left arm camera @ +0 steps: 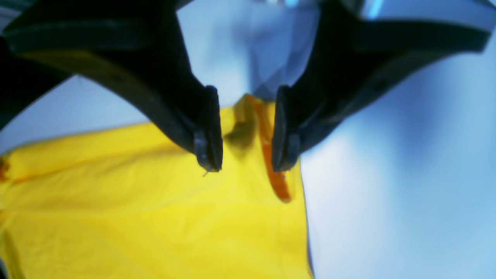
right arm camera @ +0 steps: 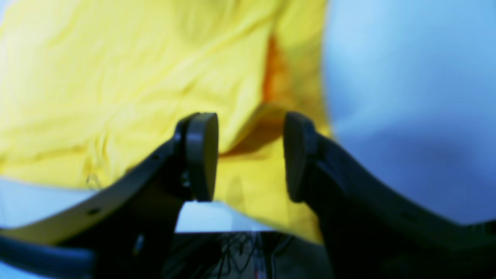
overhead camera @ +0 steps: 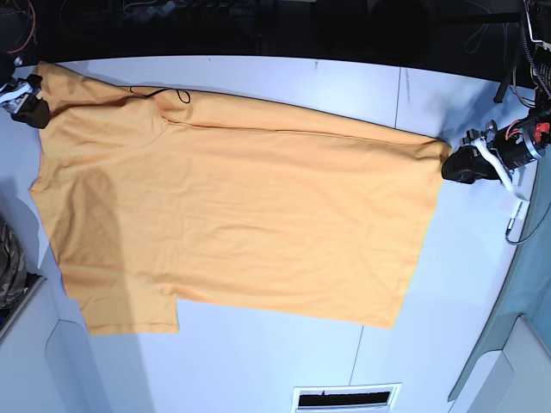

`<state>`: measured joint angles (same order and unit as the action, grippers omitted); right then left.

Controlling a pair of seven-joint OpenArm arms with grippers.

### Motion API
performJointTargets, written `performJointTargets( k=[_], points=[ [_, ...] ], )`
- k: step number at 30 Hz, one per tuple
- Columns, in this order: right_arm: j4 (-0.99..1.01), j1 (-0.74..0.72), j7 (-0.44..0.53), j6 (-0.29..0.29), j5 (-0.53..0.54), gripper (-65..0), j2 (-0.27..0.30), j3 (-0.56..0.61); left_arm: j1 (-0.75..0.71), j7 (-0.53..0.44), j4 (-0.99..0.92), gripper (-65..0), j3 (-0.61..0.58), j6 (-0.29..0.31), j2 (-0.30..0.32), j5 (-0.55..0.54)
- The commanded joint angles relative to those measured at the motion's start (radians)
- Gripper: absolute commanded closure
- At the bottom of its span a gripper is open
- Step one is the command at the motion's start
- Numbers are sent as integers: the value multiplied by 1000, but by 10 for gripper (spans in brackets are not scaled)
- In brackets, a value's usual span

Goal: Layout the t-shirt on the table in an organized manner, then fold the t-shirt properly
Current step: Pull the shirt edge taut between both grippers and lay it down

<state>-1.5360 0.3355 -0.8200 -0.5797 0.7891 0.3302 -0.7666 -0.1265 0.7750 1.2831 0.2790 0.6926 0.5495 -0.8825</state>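
The orange-yellow t-shirt (overhead camera: 241,206) lies spread flat on the white table (overhead camera: 258,361), plain side up, with one sleeve (overhead camera: 129,305) toward the near left. My left gripper (overhead camera: 454,161) sits at the shirt's far right corner. In the left wrist view this gripper (left arm camera: 246,159) stands open, and the corner of the shirt (left arm camera: 155,213) lies loose between and under the jaws. My right gripper (overhead camera: 33,107) is at the shirt's far left corner. In its wrist view it (right arm camera: 250,159) is open too, its pads (right arm camera: 201,155) clear of the cloth (right arm camera: 116,77) below.
A thin black cable (overhead camera: 159,90) loops onto the shirt at the table's far edge. A slotted vent (overhead camera: 344,397) sits at the near edge. A dark bundle (overhead camera: 9,267) lies off the table's left side. Bare tabletop (overhead camera: 465,284) runs right of the shirt.
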Motion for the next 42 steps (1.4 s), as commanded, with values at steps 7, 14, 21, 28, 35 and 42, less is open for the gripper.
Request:
performJointTargets(
  k=[7, 14, 21, 28, 35, 42],
  points=[
    [18, 6, 33, 11, -32, -437, 28, -58, 5, 15, 14, -355, 56, 6, 17, -53],
    [248, -3, 102, -1, -34, -437, 69, -56, -8, 12, 1, -366, 56, 6, 13, -22],
    [309, -8, 98, -5, -22, -437, 71, -17, -9, -30, -79, -421, 49, 6, -18, 35],
    [308, -8, 89, -9, 50, -437, 67, 63, -6, -42, -79, -421, 49, 6, -32, 34],
    [307, -8, 82, -11, 54, -434, 32, 96, -6, -47, -79, -420, 47, 6, -80, 59],
    [306, -9, 79, -11, 53, -28, 7, 95, -7, -85, -79, 0, 47, 6, -90, 114]
  ],
)
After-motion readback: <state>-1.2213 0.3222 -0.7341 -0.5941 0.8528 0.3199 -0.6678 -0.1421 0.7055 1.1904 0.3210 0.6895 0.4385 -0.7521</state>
